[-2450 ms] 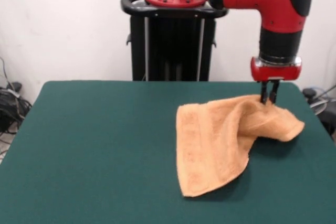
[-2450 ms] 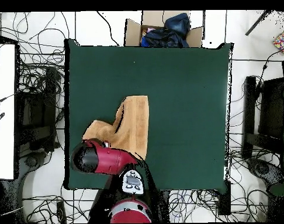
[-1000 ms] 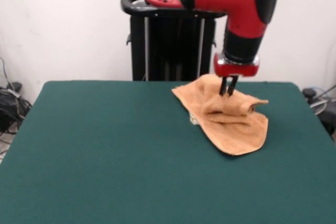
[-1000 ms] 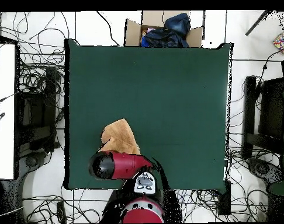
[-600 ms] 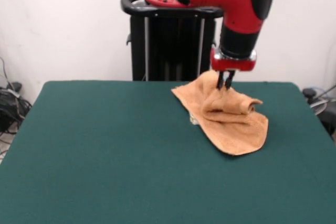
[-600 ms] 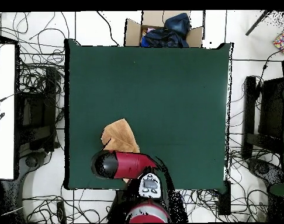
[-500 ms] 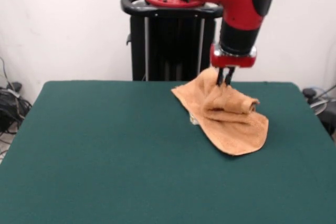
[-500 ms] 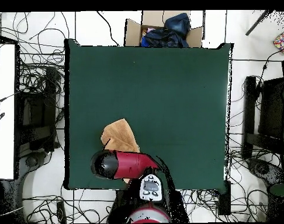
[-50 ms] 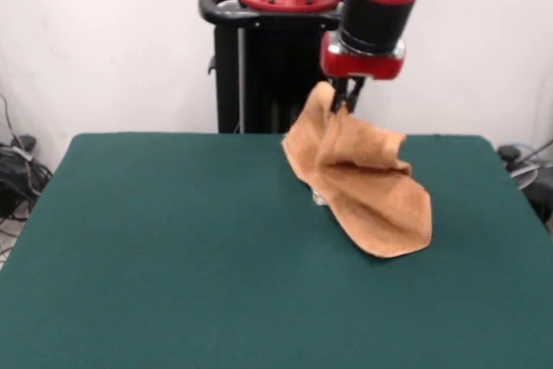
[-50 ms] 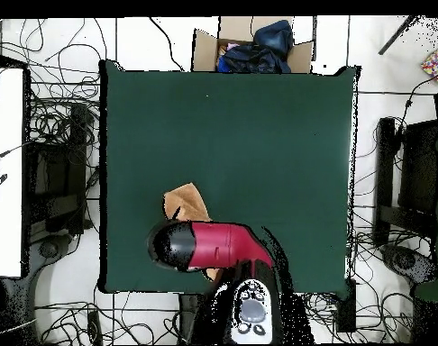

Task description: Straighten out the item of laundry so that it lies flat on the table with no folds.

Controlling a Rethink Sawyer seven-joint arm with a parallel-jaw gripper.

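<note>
The peach terry towel (image 9: 367,183) hangs by one pinched edge from my gripper (image 9: 346,106), which is shut on it above the far right part of the green table (image 9: 173,248). The cloth's lower part drapes in folds onto the felt, its front corner lying toward the right. From overhead, only a small patch of the towel (image 10: 187,203) shows beside the red arm (image 10: 209,245), which hides the gripper.
A black pedestal (image 9: 281,58) stands just behind the table's far edge. An open cardboard box (image 10: 250,50) with dark cloth sits beyond the opposite edge. Cables cover the floor around the table (image 10: 259,144).
The gripper has risen and shifted slightly left in the front view, lifting the held edge of the towel. More cloth now hangs off the felt.
</note>
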